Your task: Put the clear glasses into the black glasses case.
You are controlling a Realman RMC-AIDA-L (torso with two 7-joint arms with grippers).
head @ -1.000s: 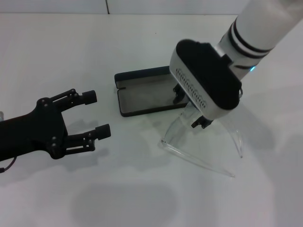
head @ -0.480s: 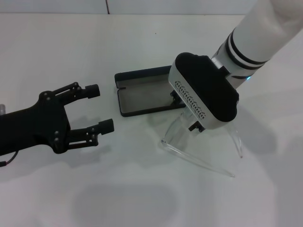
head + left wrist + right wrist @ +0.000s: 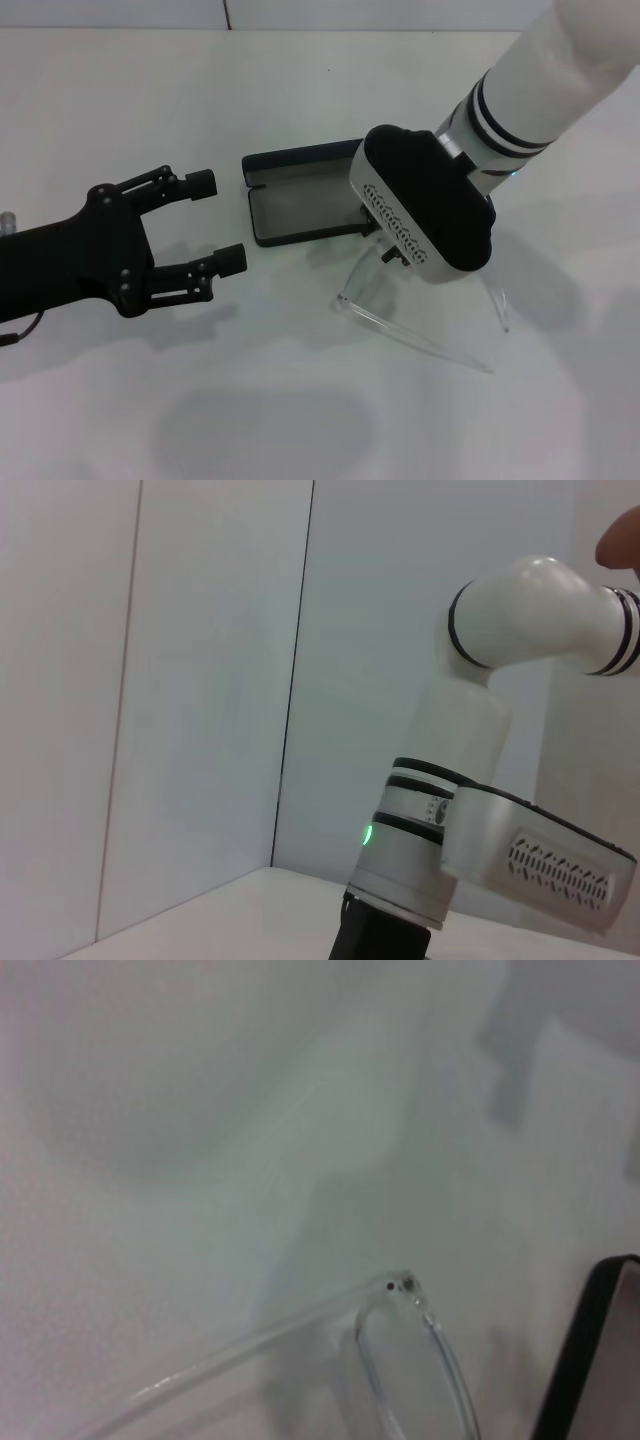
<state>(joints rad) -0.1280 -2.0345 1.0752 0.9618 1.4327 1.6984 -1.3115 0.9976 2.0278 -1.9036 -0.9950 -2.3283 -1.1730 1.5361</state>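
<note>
The clear glasses [image 3: 420, 322] rest on the white table just right of the black glasses case [image 3: 300, 205], which lies open with its grey lining up. My right gripper [image 3: 390, 250] is low over the glasses' lens, between the lens and the case's right end, almost fully hidden under its wrist housing. In the right wrist view the glasses' hinge and lens rim [image 3: 403, 1290] sit close below, with the case's edge [image 3: 585, 1350] beside them. My left gripper [image 3: 217, 221] hovers open and empty left of the case.
The white table [image 3: 300, 400] runs in all directions, with a wall seam at the far edge. In the left wrist view the right arm's white housing [image 3: 540, 855] shows against pale walls.
The right wrist has sunk and shifted a little left over the glasses, hiding its fingers. My left gripper has crept right towards the case. The glasses have not moved.
</note>
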